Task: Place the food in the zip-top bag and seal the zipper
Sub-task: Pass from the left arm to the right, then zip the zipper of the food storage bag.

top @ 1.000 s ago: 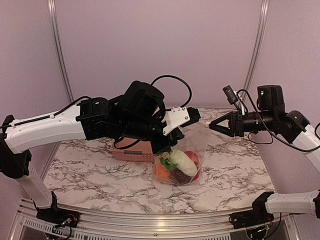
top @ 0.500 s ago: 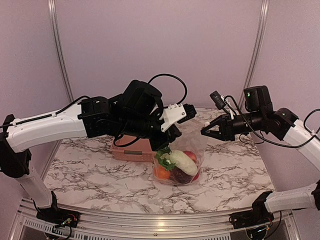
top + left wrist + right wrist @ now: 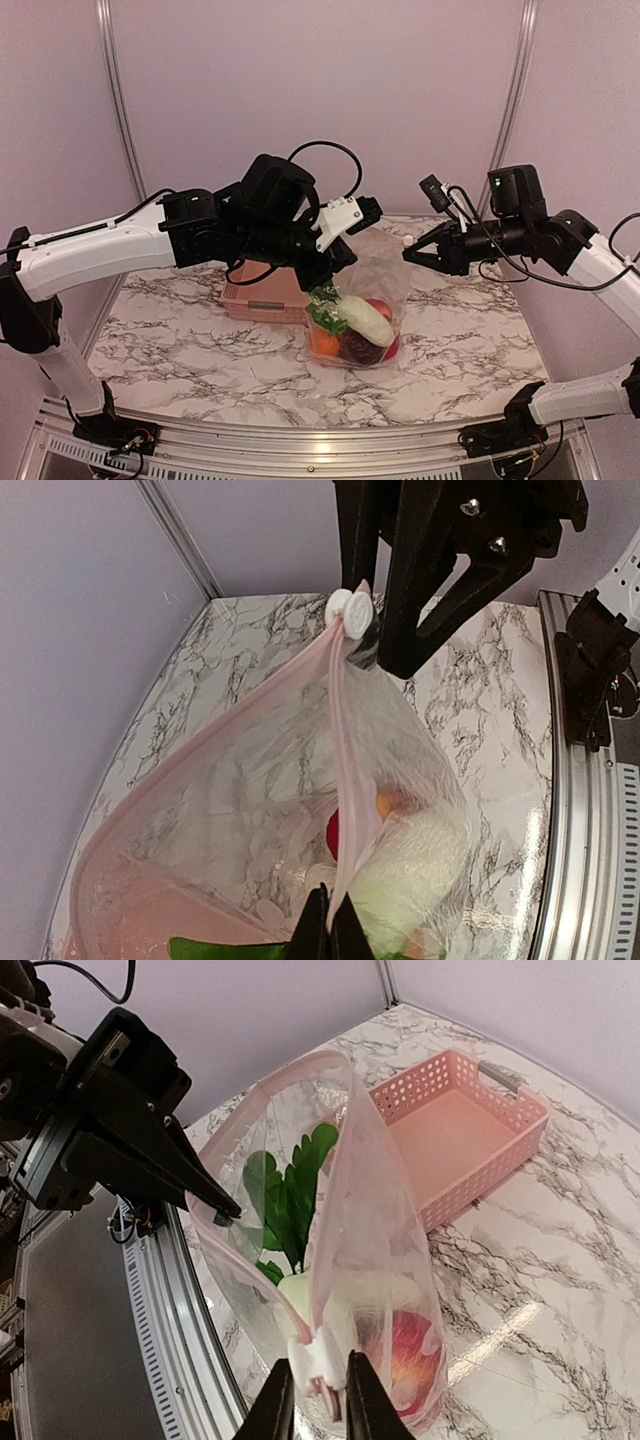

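Where the left gripper (image 3: 328, 925) is clenched, the zip-top bag (image 3: 250, 810) is grasped at its mouth edge, thin film being pinched between two black fingers pressed close together. Just past those fingertips the food (image 3: 355, 330) is seen through glossy, crinkled plastic: a white oblong piece (image 3: 420, 870) with a netted surface, a red piece (image 3: 334, 832), a glimpse of an orange piece (image 3: 385, 802) and a flat green leaf (image 3: 230, 948). A dark purple piece (image 3: 362, 352) is made out only from above, low in the bag.

From that grip the zipper (image 3: 338, 770) is stretched straight away as a narrow pinkish strip to the right gripper (image 3: 350, 620). There its round white clip is being closed on by black fingers, so that the bag is almost grasped by this gripper too. The other lip is bowed out to one side, so the mouth is held agape and the loaded bottom is hung below both grippers.

Beyond the bag from the right gripper, and apart from it, a pink basket (image 3: 470, 1125) with perforated lattice walls is set on the marble-patterned table (image 3: 560, 1260), whose surface is polished and grey-veined. From above, the basket is partly covered by the left arm. Farthest off, the table is bounded by plain lilac walls (image 3: 300, 80).
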Controlling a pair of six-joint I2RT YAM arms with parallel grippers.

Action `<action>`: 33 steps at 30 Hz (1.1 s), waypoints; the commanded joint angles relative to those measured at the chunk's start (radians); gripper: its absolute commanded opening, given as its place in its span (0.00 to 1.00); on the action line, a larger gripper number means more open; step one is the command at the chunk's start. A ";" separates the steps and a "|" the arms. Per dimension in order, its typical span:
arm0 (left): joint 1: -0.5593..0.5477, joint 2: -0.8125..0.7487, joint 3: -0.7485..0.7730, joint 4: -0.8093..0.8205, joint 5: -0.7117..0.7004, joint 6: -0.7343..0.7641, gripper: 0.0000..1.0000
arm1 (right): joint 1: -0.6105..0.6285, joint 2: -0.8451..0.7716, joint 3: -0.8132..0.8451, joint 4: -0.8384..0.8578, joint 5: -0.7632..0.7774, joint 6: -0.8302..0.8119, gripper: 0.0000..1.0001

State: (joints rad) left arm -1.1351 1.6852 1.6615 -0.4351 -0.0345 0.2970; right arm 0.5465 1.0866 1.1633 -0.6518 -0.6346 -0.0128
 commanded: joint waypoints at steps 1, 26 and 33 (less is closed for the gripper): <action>0.020 -0.015 -0.015 0.038 0.028 -0.017 0.00 | 0.009 0.003 0.027 -0.022 0.030 -0.016 0.16; 0.028 0.009 0.184 0.017 0.251 -0.141 0.54 | 0.240 0.184 0.344 -0.188 0.160 -0.121 0.00; 0.064 -0.003 0.133 0.048 0.361 -0.185 0.43 | 0.256 0.195 0.388 -0.234 0.148 -0.145 0.00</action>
State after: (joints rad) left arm -1.0981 1.6794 1.8175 -0.4137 0.2245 0.1444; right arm 0.7879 1.2835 1.4837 -0.8558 -0.4873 -0.1287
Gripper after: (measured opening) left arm 0.444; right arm 0.003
